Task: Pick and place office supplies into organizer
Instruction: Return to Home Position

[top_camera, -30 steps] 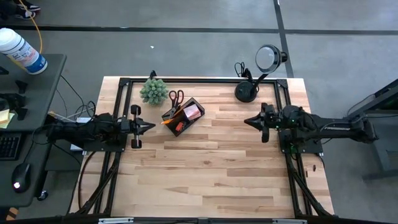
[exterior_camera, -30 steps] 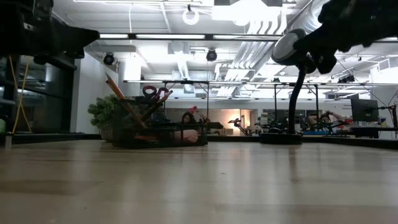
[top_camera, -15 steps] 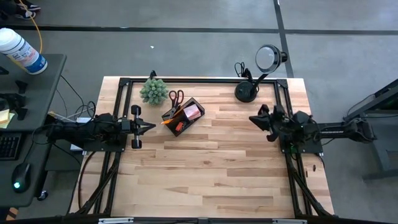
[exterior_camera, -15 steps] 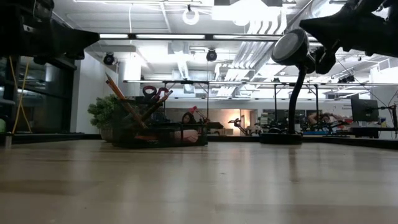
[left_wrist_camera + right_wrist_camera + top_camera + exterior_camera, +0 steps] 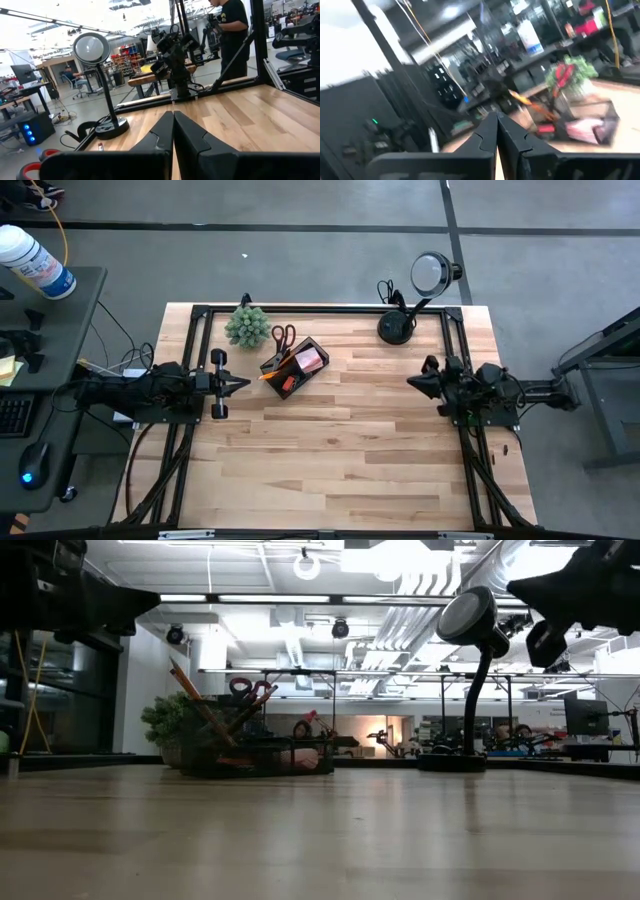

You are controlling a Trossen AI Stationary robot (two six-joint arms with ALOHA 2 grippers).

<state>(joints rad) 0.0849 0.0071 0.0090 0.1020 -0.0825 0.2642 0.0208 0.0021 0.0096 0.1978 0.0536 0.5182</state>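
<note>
I'd fold my empty, pinched-together right gripper [image 5: 411, 383] home rightward, clear of the black round-headed desk lamp [image 5: 396, 330]; left gripper [image 5: 242, 383] waits closed, left.

My right pincer [image 5: 411, 383] draws back toward the right edge of the desk [image 5: 340, 440]. Seen from low, it now hangs clear of the lamp head [image 5: 470, 613].

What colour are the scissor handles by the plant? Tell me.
The looped scissor handles are red; high view shows best.

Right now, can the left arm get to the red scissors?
Probably yes. The left end effector hangs shut close to the black organizer, nothing between them, and the red-handled scissors stand in it with handles poking out on top.
</note>
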